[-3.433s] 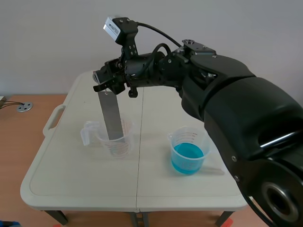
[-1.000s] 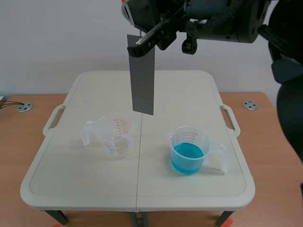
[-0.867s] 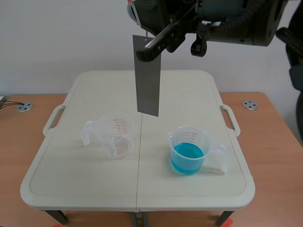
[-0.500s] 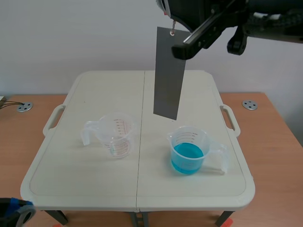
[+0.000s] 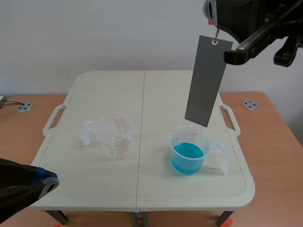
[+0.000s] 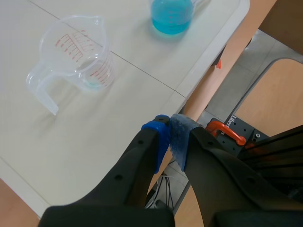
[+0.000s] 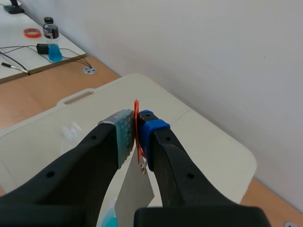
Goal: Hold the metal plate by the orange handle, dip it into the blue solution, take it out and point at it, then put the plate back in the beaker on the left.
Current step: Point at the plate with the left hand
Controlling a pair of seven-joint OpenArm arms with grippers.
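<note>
A long grey metal plate [image 5: 206, 80] hangs slightly tilted from my right gripper [image 5: 227, 53], high at the right. Its lower end is just above the beaker of blue solution [image 5: 188, 151]. In the right wrist view the right gripper [image 7: 137, 128] is shut on the thin orange handle [image 7: 137, 111], with the plate [image 7: 135, 198] hanging under it. The empty clear beaker [image 5: 113, 135] stands on the table's left half. My left gripper [image 5: 46, 182] is low at the front left corner, shut on nothing [image 6: 170, 135], with the empty beaker [image 6: 78, 54] and the blue beaker [image 6: 171, 14] ahead of it.
The white folding table [image 5: 142, 90] has carry handles at both sides and a seam down its middle. Metal discs [image 5: 250, 104] lie on the wooden desk top. A bottle [image 7: 51, 40] and a tape roll [image 7: 32, 32] sit on a far desk.
The right arm lifted the plate out of the left beaker and carried it rightwards to above the blue beaker. The left gripper came into view at the front left.
</note>
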